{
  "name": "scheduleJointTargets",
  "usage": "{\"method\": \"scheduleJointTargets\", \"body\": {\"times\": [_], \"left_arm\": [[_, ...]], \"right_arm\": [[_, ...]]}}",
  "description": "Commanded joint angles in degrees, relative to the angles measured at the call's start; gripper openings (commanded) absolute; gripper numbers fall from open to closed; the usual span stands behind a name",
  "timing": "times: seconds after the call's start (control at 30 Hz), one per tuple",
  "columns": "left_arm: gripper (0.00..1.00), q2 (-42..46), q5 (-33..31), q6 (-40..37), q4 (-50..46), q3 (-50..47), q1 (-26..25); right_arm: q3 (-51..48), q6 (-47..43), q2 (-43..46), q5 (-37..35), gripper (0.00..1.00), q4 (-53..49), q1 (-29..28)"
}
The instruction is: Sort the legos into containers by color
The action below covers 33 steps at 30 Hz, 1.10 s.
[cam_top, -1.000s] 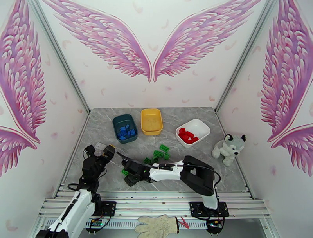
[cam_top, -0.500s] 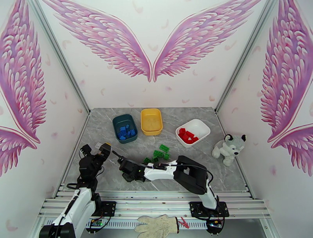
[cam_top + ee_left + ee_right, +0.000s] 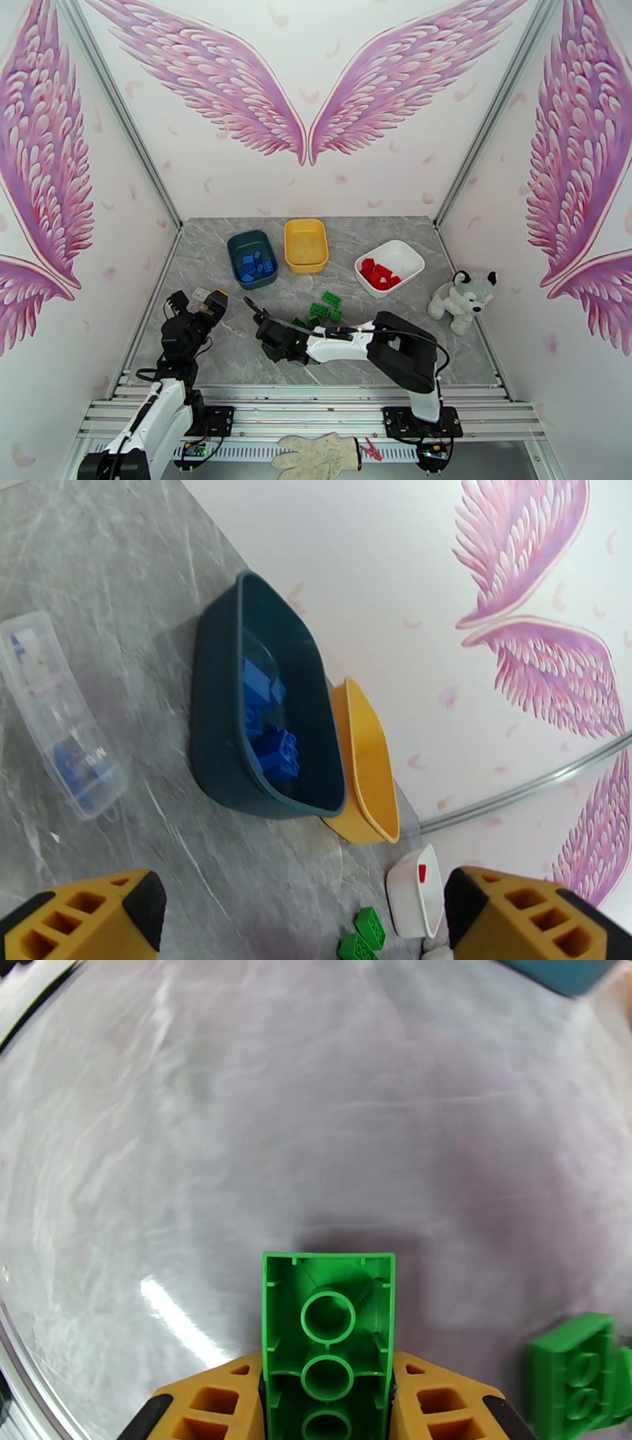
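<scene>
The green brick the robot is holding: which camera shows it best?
The right wrist view: the green brick fills the foreground, hollow underside showing, clamped between the jaws. From the top it is too small to make out at the right arm's tip. The left wrist view faces the teal tub.

husky plush toy [image 3: 460, 298]: sitting upright, right side of grey marble tabletop [image 3: 466, 351] | clear plastic case [image 3: 59, 717]: lying flat, left side | white work glove [image 3: 316, 456]: front rail, red clip [image 3: 370, 451] just beside | pink wing mural [image 3: 229, 87]: back wall
</scene>
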State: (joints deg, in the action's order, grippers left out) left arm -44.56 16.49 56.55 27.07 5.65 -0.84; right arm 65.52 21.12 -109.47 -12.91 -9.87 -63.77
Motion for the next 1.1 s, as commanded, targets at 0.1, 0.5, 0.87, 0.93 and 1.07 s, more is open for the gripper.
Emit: {"method": "scheduleJointTargets", "body": {"times": [0.1,0.5,0.87,0.93,1.07], "left_arm": [[0.99,-5.13,-4.78,-7.01,-0.63,6.22,-10.32],[0.99,-29.76,-4.0,-6.81,16.77,10.9,-20.13],[0.99,-37.24,-5.24,-10.68,16.66,16.04,-25.83],[0.99,-36.15,-5.92,-11.49,15.25,16.23,-26.09],[0.99,-31.98,-7.88,-13.35,11.29,15.9,-26.32]], "right_arm": [[-0.27,4.57,6.68,-0.11,0.27,-1.01,8.68],[14.82,8.11,2.15,2.3,0.27,-7.32,24.37],[36.55,7.01,-12.16,4.48,0.42,-16.75,29.42],[39.94,6.74,-14.09,4.63,0.51,-18.46,29.73],[41.63,5.97,-14.34,5.47,0.67,-19.24,29.8]]}}
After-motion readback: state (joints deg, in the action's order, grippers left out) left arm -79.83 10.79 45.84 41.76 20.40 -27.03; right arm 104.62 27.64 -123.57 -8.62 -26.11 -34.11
